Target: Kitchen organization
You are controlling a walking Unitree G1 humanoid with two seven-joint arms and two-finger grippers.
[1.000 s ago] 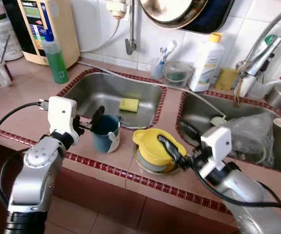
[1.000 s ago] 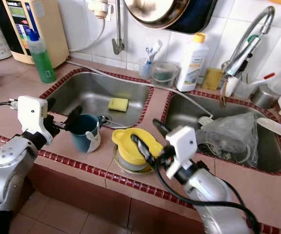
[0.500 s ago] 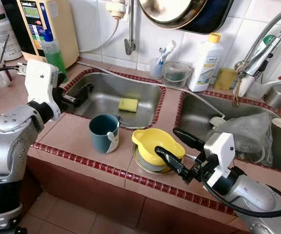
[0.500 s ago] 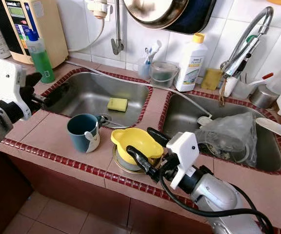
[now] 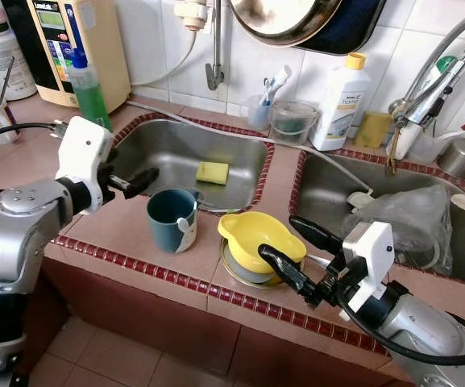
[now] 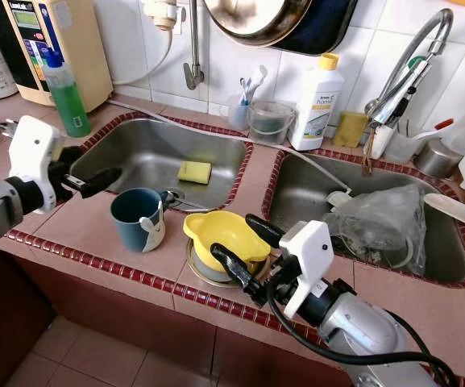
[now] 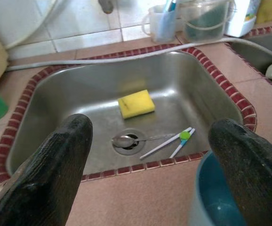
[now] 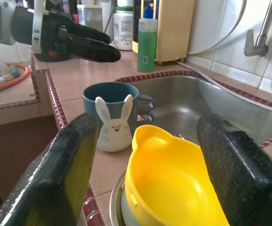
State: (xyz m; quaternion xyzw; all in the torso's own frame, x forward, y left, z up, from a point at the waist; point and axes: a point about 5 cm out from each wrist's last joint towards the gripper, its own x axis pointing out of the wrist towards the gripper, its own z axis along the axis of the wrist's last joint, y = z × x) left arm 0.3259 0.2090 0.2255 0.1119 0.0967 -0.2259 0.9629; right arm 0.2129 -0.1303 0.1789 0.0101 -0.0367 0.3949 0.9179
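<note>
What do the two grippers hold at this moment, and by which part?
Nothing. The left gripper is open beside the blue mug; the right gripper is open near the yellow bowl.

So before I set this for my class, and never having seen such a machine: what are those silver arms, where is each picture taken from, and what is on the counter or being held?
It is a humanoid robot at a tiled kitchen counter with two sinks. Two pictures come from cameras in its head, looking down. The other two come from cameras on its wrists, looking along the black fingers.

The left gripper hangs open over the edge of the left sink, beside a blue mug with a rabbit figure on it. The right gripper is open beside a yellow bowl, which sits on a metal dish. Neither holds anything.

In the left sink lie a yellow sponge, a spoon at the drain and a pair of white sticks. A green bottle stands behind.
</note>
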